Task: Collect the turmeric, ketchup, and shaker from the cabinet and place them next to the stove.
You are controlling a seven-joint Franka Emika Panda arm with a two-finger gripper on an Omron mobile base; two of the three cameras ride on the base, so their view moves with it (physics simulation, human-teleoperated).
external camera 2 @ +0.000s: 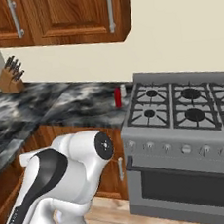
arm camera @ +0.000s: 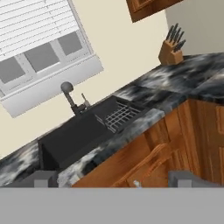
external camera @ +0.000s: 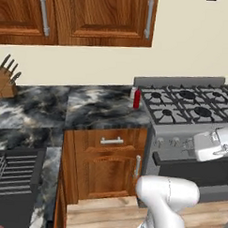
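Our gripper (arm camera: 112,181) stands spread wide and holds nothing, its finger tips (arm camera: 40,179) far apart at the bottom of the hand view, aimed across the marbled counter (arm camera: 144,98) at the dark sink (arm camera: 74,138) under the window (arm camera: 39,48). A knife block (arm camera: 170,51) sits farther along. The ketchup (external camera: 136,99) stands upright on the counter just beside the stove (external camera: 191,107), with the shaker (external camera: 132,92) touching or nearly touching it behind.

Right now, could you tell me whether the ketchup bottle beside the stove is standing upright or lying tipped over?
Upright. The ketchup bottle stands on its base on the counter beside the stove, its length vertical in both base views.
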